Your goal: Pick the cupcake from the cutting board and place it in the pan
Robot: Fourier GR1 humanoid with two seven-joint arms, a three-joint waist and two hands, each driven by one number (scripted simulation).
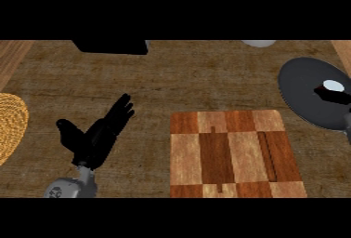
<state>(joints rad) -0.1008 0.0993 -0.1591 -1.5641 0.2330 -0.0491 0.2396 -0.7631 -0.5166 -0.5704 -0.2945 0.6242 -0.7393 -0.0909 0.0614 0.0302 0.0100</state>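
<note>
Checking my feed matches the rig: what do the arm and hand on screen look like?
The left hand is all black, with slim fingers and a separate thumb. It joins a grey forearm with a rounded metallic wrist section. At the right edge, only black finger parts of the right hand show.

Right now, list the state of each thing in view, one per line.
Checkered wooden cutting board: lying flat, nothing on it.
Dark grey round pan: on the counter, right hand over it.
Left hand: open, fingers straight, holding nothing.
Right hand: over the pan beside a small white thing; grip unclear.
</note>
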